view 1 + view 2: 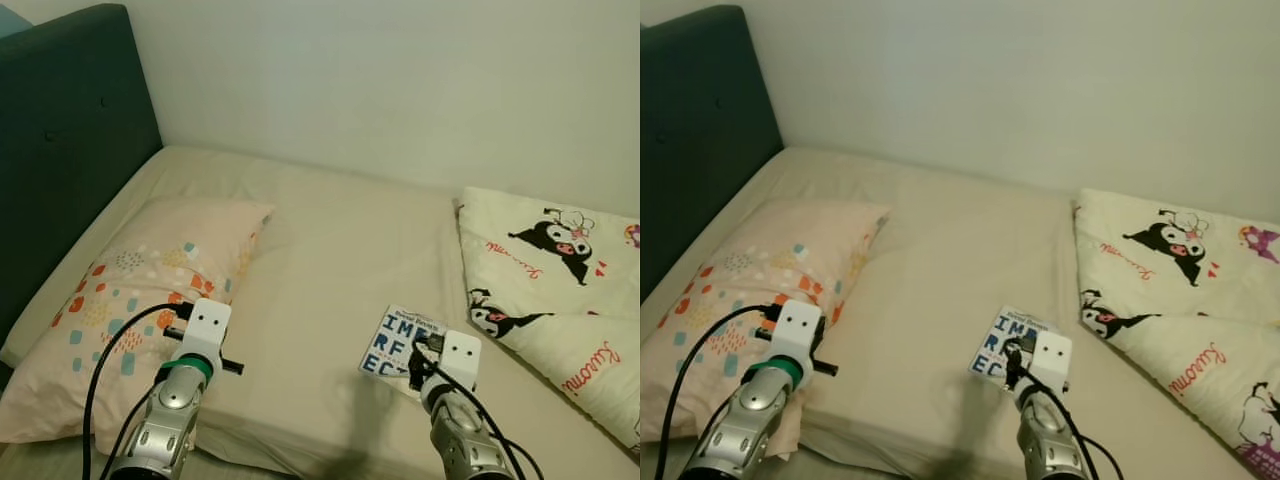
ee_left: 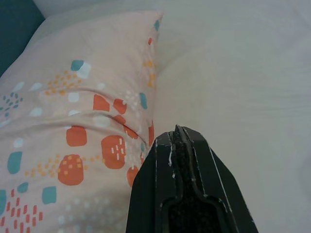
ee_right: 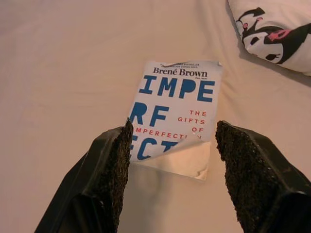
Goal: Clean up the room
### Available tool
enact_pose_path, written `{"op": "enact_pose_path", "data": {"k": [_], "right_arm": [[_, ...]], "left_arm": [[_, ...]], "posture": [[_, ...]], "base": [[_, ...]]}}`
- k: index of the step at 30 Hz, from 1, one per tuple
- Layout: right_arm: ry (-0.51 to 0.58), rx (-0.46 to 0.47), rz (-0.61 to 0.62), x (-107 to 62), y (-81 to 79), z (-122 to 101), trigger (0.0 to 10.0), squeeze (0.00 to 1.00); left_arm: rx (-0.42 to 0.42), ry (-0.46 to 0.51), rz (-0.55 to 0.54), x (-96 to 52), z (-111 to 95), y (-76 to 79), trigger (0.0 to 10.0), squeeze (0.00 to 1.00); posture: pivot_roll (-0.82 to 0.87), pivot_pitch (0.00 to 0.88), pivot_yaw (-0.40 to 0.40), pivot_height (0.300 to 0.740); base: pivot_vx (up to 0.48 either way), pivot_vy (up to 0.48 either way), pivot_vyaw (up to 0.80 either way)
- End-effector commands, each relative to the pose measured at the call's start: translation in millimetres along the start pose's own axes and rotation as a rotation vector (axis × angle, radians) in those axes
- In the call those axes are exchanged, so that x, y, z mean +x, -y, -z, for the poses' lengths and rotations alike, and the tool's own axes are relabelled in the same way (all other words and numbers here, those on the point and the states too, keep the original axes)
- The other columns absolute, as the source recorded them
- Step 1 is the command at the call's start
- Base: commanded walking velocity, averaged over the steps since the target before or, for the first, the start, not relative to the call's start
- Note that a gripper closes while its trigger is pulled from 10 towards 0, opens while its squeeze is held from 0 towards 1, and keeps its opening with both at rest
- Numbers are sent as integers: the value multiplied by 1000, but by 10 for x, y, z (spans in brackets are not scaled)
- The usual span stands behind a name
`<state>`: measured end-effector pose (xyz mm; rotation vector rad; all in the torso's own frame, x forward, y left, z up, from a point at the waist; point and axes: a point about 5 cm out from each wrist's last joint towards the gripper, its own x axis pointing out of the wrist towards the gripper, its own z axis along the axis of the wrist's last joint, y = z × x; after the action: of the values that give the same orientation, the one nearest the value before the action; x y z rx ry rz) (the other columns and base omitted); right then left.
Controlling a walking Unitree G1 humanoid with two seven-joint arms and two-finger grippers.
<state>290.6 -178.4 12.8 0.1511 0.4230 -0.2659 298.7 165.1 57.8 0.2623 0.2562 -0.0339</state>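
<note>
Nearest, two silver arms reaching out over the near edge of a bed with a plain cream fitted sheet. Right tool spread wide, holding nothing, hovering well above the near end of a white paperback book with big blue letters and small red print (author line "Brené Brown" legible in the right wrist view). Lying flat on the sheet, that book, cover up, its near corner curled up and showing the pale underside, one black finger on each side of it but apart from it. Left tool pressed shut with nothing between the fingers, poised over the sheet just beside the inner edge of a peach pillow dotted with orange, teal and white patches. Farther along on the right, well apart from the book, a folded white quilt printed with black cartoon characters and red script. At the left end, behind the pillow, a dark teal upholstered headboard; beyond the bed, a plain pale wall.
</note>
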Motion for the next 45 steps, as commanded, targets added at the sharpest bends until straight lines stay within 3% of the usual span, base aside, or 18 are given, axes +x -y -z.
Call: {"op": "enact_pose_path", "data": {"k": [1,22,45], "right_arm": [[-10,6,6,3,15,21,10000,0],[-12,-16,-8,28,17,-2,10000,0],[-3,-34,-34,102,-20,-134,10000,0]], "left_arm": [[7,-23,5,-14,68,21,10000,0],[10,-30,-3,-41,111,23,10000,0],[22,-60,0,-99,220,34,10000,0]], "posture": [[124,0,3,685],[122,0,-4,615],[122,7,-15,615]], "base": [[0,0,0],[0,0,0],[0,0,0]]}}
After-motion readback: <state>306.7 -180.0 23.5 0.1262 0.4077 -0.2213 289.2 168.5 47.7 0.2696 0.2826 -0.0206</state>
